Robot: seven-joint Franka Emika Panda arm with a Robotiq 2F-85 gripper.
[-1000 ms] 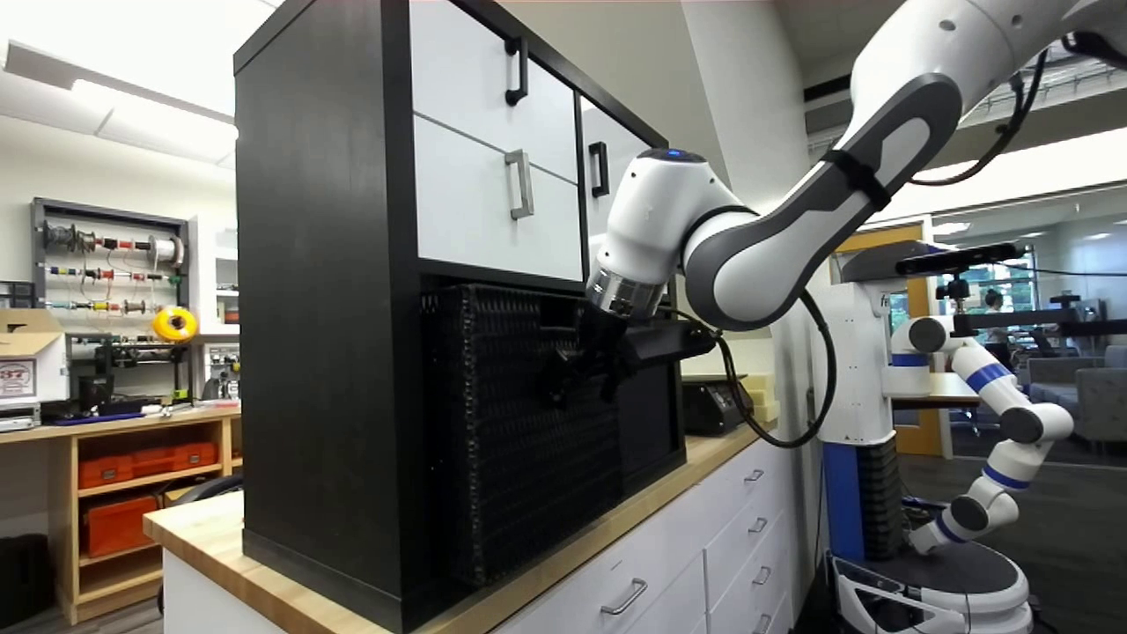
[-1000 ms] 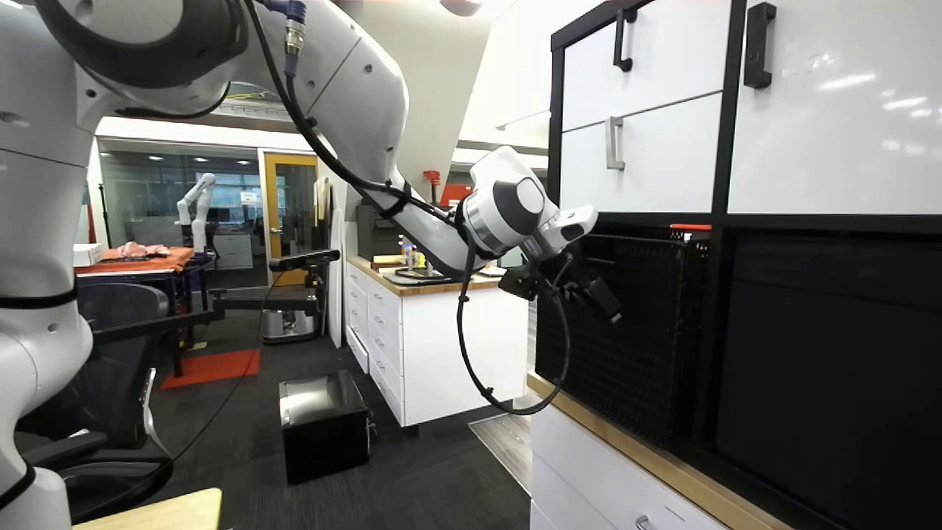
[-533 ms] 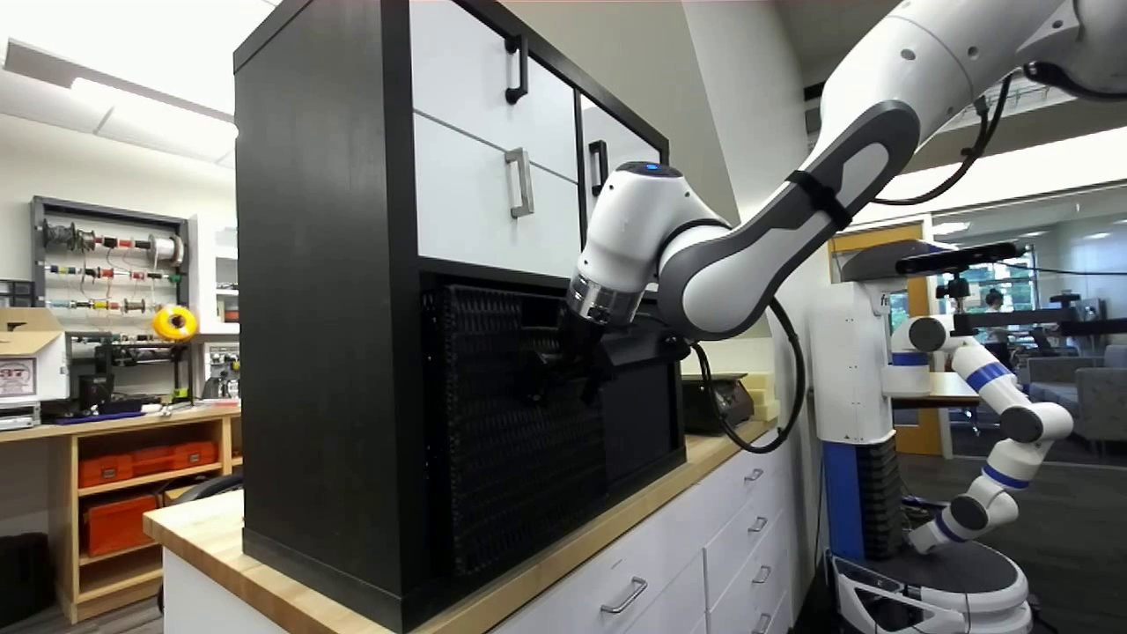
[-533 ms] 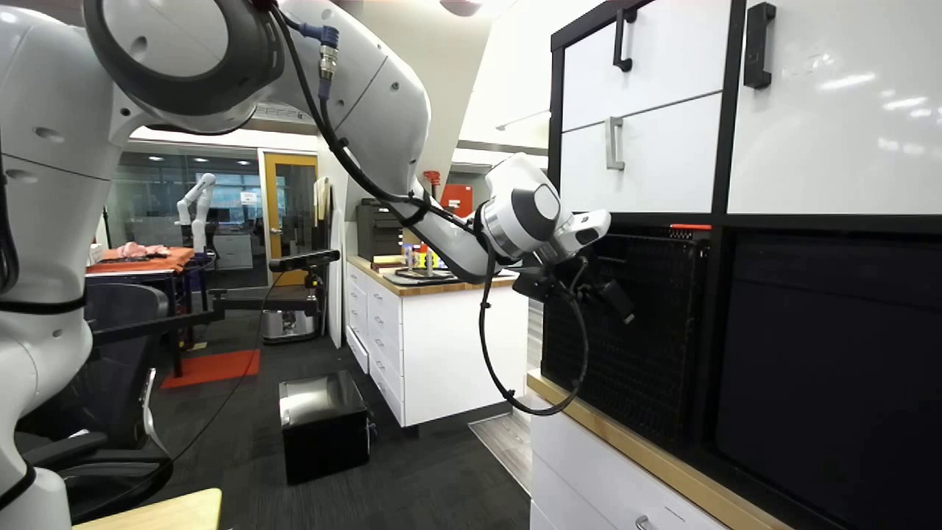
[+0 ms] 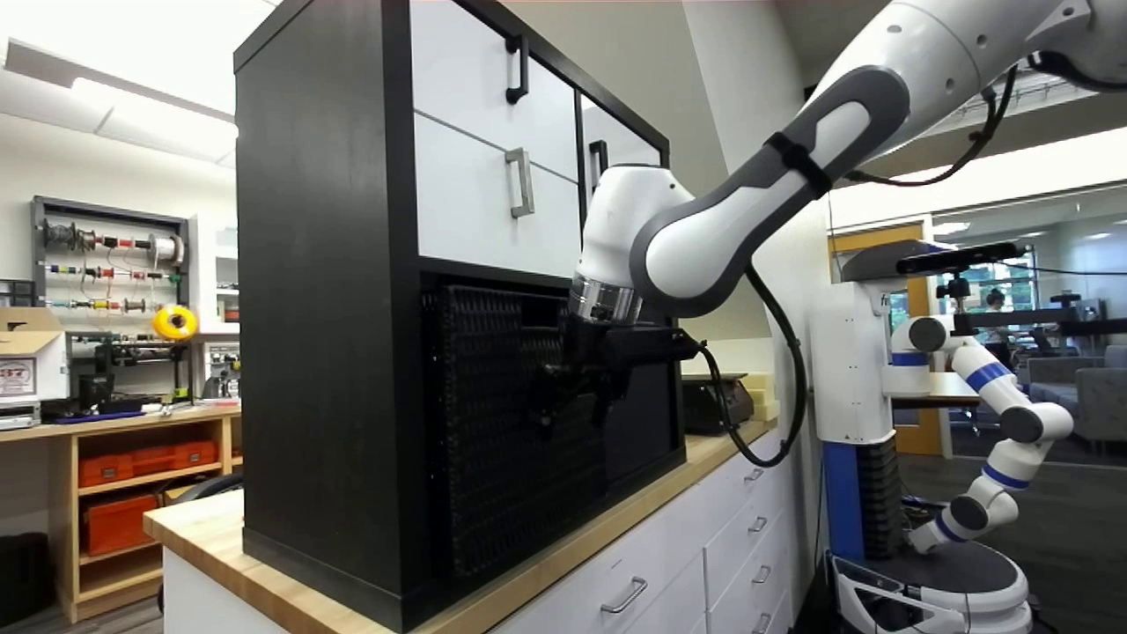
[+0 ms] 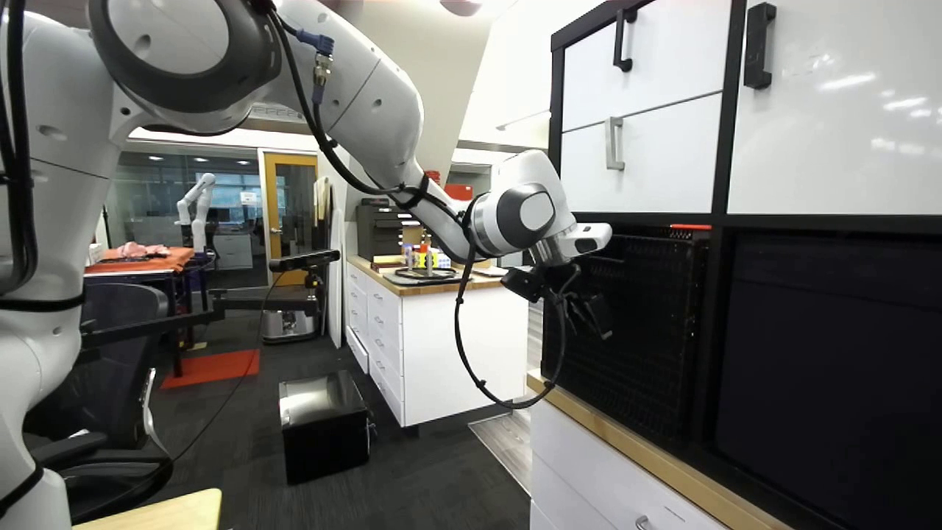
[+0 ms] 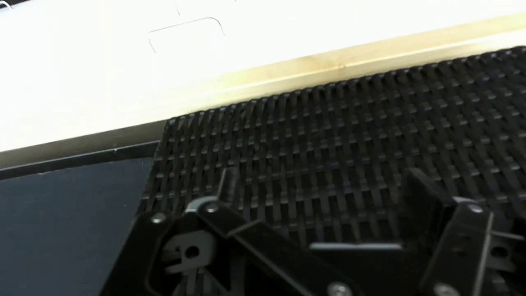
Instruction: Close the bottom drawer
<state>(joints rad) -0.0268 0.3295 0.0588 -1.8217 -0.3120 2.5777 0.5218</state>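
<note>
Facing the bottom drawer (image 5: pixel 502 493) in the black cabinet (image 5: pixel 317 308), the gripper (image 7: pixel 322 181) has 2 fingers (image 7: pixel 425 201) wide apart; contents hidden, contact unclear.

The right edge of the wrist view cut off the bottom drawer (image 7: pixel 328 148), and the fingers (image 7: pixel 425 205) hid part of it. Contact between these 2 could not be determined. In both exterior views, frame edges cropped the arm (image 5: pixel 764 207) and the black cabinet (image 5: pixel 313 308).
</note>
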